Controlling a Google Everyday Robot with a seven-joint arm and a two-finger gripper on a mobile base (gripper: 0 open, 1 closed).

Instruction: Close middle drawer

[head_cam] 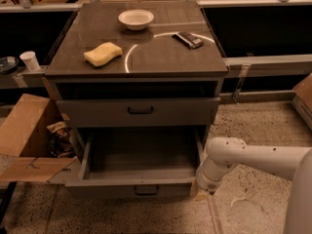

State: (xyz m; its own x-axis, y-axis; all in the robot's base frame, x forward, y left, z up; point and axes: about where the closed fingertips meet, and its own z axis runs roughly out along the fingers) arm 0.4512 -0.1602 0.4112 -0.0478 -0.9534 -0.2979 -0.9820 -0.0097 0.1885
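Note:
The middle drawer (107, 188) is a wide grey metal drawer pulled far out of the cabinet. Its inside looks bare, and its low front panel carries a small dark handle (146, 190). The top drawer (97, 112) above it is shut. The lowest drawer is the open one. My white arm (253, 160) comes in from the right and bends down. My gripper (201, 192) is at the right front corner of the middle drawer, low near the floor, touching or nearly touching the front panel's end.
On the cabinet top lie a yellow sponge (102, 53), a white bowl (136, 19) and a dark flat object (188, 39). An open cardboard box (24, 130) stands on the floor left of the drawer. A paper cup (30, 60) sits on a ledge at the left.

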